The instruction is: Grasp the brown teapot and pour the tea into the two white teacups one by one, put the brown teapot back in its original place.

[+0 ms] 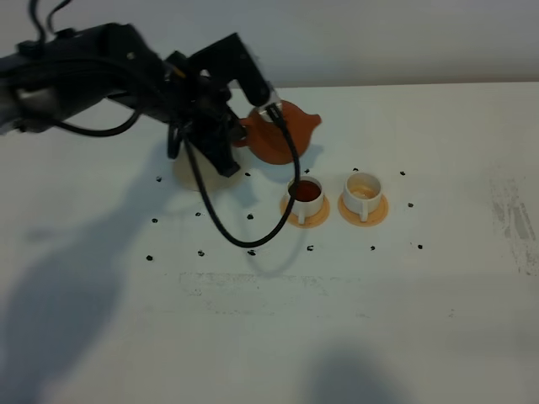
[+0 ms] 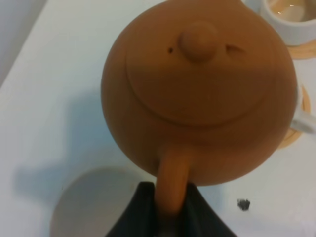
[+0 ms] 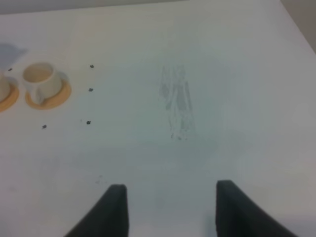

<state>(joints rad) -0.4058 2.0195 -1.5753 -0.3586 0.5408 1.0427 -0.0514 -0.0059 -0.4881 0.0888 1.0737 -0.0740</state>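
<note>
My left gripper (image 1: 240,135) is shut on the loop handle of the brown teapot (image 1: 282,132) and holds it in the air, spout toward the cups. In the left wrist view the teapot (image 2: 197,89) fills the frame, its handle between my fingers (image 2: 143,207). Two white teacups stand on orange saucers: the left cup (image 1: 306,195) holds dark tea, the right cup (image 1: 364,190) looks pale inside and also shows in the right wrist view (image 3: 40,79). The cream saucer (image 1: 195,172) lies bare under my arm; it also shows in the left wrist view (image 2: 94,202). My right gripper (image 3: 170,207) is open and empty, out of the exterior view.
Small black marks (image 1: 251,252) dot the white table around the saucers. A cable (image 1: 227,227) loops down from the left arm near the left cup. A scuffed patch (image 1: 515,215) marks the table's right side.
</note>
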